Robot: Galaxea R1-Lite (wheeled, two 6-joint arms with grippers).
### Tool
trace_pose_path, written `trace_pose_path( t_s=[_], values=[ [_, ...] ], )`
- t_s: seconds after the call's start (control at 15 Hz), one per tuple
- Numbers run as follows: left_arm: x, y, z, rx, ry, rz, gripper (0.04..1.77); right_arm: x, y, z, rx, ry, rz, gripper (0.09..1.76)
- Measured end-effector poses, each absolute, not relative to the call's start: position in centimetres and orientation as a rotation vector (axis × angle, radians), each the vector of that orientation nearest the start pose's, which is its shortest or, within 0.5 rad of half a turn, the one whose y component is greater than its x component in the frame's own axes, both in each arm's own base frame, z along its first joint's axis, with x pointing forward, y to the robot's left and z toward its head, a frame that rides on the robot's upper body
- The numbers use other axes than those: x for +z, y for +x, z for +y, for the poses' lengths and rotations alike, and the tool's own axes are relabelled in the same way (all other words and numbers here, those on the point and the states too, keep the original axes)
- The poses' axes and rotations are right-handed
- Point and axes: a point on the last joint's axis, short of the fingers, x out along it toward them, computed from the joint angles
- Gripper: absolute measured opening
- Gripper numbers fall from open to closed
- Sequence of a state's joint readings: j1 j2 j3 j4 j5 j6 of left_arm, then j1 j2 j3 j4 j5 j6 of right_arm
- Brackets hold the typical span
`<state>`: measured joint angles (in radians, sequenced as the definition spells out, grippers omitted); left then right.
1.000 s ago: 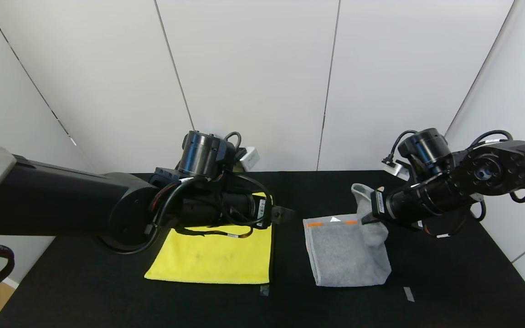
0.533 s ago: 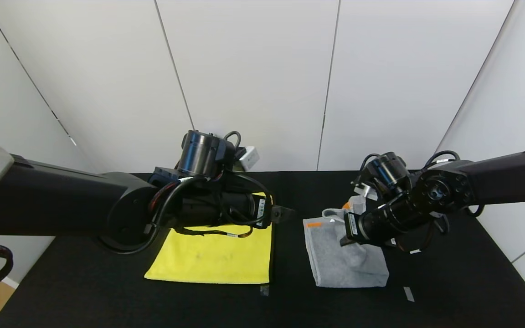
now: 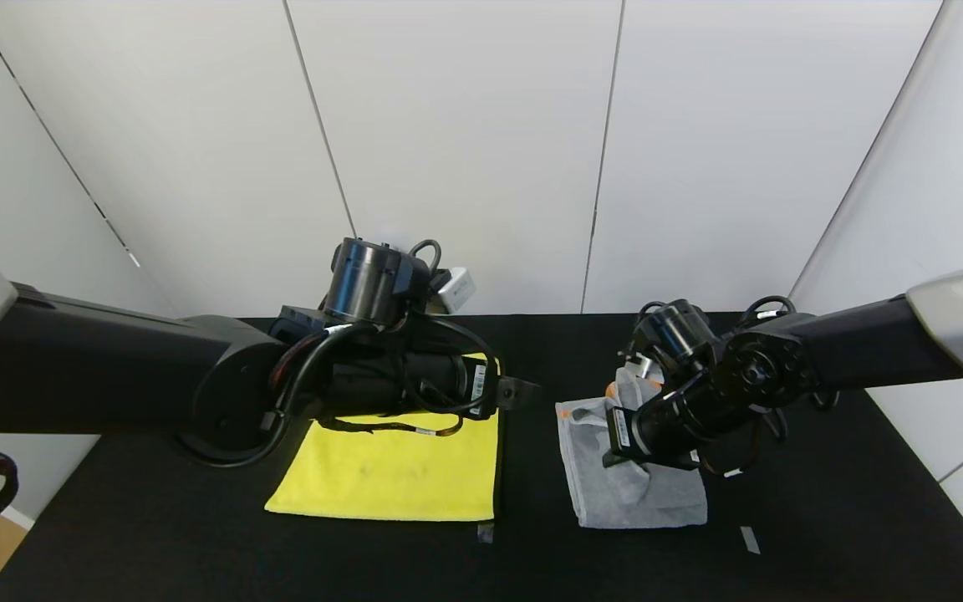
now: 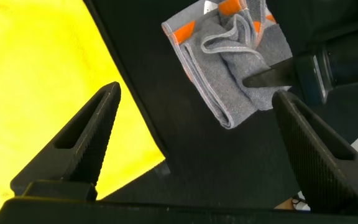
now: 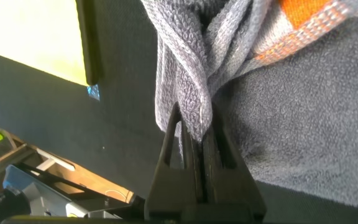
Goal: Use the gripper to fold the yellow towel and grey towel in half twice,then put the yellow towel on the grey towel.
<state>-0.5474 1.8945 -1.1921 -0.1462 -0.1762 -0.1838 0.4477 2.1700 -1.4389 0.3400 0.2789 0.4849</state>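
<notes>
Two arms reach in over the black table (image 3: pixel 824 518). The left gripper (image 4: pixel 191 155) hovers with jaws spread wide at the far right corner of the yellow towel (image 3: pixel 394 472), which lies flat below (black trim along its right edge). To the right, the right gripper (image 5: pixel 194 146) angles down, pinched tight on a bunched fold of the grey towel (image 3: pixel 644 502), orange marks at its far end.

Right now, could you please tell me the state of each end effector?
Left end effector: open, holding nothing, hovering by the yellow towel.
Right end effector: shut on a fold of the grey towel.
</notes>
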Motion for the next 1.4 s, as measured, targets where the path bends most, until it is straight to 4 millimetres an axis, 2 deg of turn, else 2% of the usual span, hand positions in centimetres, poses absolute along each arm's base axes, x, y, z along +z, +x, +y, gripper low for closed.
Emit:
trace_pose_path(
  t_s=[0.13,0.2,0.4,0.67,1.07,1.27,1.33,1.4],
  values=[
    [17.6,30.9,-19.3,-0.650,-0.067,0.619,1.72,9.6,35.7,18.1,0.380,0.323,1.225,0.20],
    [17.6,30.9,-19.3,-0.650,-0.067,0.618,1.72,9.5,35.7,18.2,0.383,0.320,1.226,0.39],
    [17.8,30.8,-19.2,-0.651,-0.068,0.614,1.72,9.7,35.5,18.6,0.390,0.320,1.226,0.81],
    [17.9,30.7,-19.2,-0.652,-0.068,0.611,1.72,10.7,34.9,19.2,0.412,0.315,1.210,1.17],
    [17.9,30.8,-19.1,-0.650,-0.070,0.611,1.72,15.5,32.7,19.2,0.470,0.341,1.116,1.46],
    [18.0,31.0,-19.0,-0.643,-0.075,0.607,1.72,18.1,31.3,18.2,0.460,0.393,1.092,1.54],
    [18.0,31.0,-18.9,-0.642,-0.075,0.607,1.72,18.3,31.2,18.0,0.458,0.396,1.089,1.54],
    [18.0,31.2,-18.8,-0.636,-0.077,0.608,1.72,19.3,30.7,16.4,0.439,0.418,1.067,1.58]
  ],
)
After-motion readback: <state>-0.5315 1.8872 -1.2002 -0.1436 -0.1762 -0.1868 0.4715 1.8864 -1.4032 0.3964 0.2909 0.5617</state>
